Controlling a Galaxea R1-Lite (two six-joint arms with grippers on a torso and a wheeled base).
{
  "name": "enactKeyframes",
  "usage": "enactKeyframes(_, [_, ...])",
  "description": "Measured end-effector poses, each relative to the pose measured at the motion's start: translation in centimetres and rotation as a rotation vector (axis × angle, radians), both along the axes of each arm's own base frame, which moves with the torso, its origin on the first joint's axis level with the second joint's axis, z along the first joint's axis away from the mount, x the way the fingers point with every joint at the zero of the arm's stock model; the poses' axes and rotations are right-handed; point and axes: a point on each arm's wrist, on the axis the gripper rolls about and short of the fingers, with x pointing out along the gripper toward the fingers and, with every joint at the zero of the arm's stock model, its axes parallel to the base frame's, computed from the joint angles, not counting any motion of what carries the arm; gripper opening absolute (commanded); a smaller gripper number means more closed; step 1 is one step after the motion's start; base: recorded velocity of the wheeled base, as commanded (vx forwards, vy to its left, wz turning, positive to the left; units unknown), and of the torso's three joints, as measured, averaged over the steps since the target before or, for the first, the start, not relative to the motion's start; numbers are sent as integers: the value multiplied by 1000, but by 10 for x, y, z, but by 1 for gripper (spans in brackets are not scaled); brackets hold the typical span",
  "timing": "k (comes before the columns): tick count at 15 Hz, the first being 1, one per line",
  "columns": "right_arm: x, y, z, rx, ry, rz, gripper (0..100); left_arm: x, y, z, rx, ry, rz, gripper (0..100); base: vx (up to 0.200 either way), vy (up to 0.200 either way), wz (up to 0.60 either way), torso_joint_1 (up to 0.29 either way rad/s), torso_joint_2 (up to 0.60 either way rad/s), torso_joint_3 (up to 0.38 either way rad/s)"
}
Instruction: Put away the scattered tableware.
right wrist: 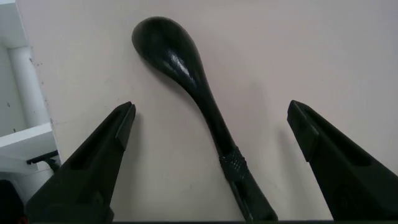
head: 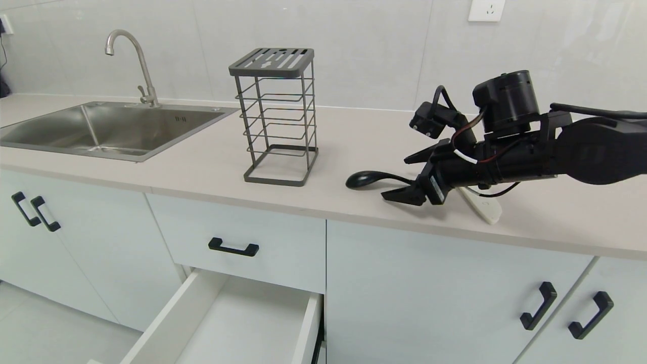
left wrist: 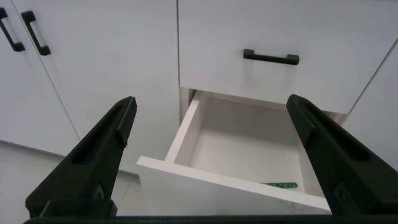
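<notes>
On the counter [head: 202, 162], right of the wire rack [head: 273, 61], a black spoon [right wrist: 205, 99] is lying flat with the right gripper [head: 398, 178] hanging spread wide over its handle, probably handling as light, stiff and slick, likely pinching best at the handle's ribbed band.

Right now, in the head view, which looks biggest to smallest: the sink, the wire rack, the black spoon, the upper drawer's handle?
Largest: sink; then wire rack; black spoon and drawer handle look too alike to rank, the spoon partly hidden.
</notes>
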Motion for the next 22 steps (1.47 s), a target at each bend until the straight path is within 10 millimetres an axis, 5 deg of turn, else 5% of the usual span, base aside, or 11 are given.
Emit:
enactKeyframes(12, [18, 11, -13, 93, 118, -2, 100, 0, 0, 0, 0, 0, 0, 100, 0, 0, 0, 0, 0, 0])
enactKeyframes(13, [19, 12, -14, 91, 119, -3, 0, 0, 0, 0, 0, 0, 0, 100, 0, 0, 0, 0, 0, 0])
enactKeyframes(22, [20, 13, -13, 80, 109, -25, 0, 0, 0, 0, 0, 0, 0, 100, 0, 0, 0, 0, 0, 0])
